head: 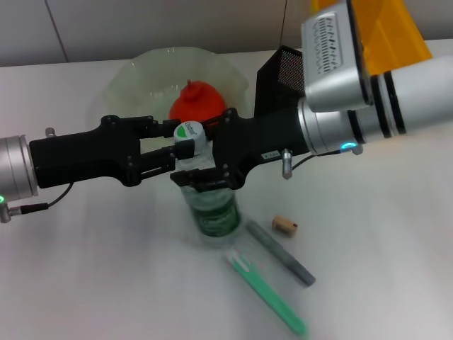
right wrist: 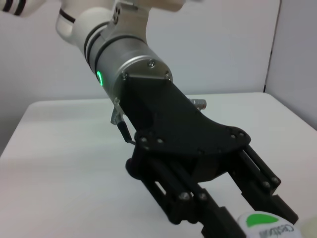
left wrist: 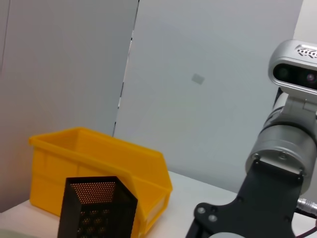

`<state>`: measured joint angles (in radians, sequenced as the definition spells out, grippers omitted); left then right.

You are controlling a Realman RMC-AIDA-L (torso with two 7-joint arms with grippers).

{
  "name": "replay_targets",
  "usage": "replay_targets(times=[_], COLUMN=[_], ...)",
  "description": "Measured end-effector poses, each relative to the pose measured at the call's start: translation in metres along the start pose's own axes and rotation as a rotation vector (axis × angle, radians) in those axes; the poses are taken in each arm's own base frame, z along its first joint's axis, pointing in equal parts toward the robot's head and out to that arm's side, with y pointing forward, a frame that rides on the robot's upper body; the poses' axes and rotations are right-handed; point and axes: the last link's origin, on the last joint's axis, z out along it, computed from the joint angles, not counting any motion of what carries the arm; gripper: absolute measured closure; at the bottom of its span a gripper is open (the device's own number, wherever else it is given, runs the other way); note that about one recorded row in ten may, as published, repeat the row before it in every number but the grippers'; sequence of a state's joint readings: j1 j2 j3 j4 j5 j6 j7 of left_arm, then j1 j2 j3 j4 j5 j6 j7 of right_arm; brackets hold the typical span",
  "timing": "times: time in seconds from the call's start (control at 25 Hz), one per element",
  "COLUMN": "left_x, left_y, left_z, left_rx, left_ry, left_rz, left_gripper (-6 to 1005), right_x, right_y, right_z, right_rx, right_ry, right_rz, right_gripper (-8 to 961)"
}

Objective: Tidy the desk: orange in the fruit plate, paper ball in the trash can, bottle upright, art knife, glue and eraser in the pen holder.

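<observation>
The bottle (head: 205,191) stands upright on the bench (head: 382,234); left hand (head: 173,152) at nine o'clock grips its cap, right hand (head: 205,177) at three o'clock grips its shoulder.

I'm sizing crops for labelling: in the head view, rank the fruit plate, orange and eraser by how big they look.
1. fruit plate
2. orange, partly hidden by the grippers
3. eraser, smallest though nearer the camera

The bottle (head: 210,202) cap's green-and-white lettering is too small to read
</observation>
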<state>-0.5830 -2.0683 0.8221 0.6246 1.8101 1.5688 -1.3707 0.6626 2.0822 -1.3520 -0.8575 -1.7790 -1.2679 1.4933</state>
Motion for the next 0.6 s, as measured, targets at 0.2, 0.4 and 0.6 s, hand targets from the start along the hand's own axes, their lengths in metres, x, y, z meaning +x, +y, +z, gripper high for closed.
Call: replay_targets(times=[0.2, 0.4, 0.6], left_x=[0.0005, 0.0005, 0.0009], left_y=[0.0015, 0.0007, 0.0003], left_z=[-0.0015, -0.0020, -0.0023], left_rx=[-0.010, 0.002, 0.006], left_ry=[0.008, 0.024, 0.036], left_rz=[0.004, -0.016, -0.023], left_gripper=[544, 546, 391], right_x=[0.0016, 0.0033, 0.0027], right_y=[0.0032, 0.0046, 0.0058], right_z=[-0.0040, -0.0047, -0.0055], right_rx=[0.005, 0.006, 0.002], right_ry=[-0.013, -0.014, -0.018], right_rz=[-0.006, -0.003, -0.005], right_gripper=[429, 429, 430])
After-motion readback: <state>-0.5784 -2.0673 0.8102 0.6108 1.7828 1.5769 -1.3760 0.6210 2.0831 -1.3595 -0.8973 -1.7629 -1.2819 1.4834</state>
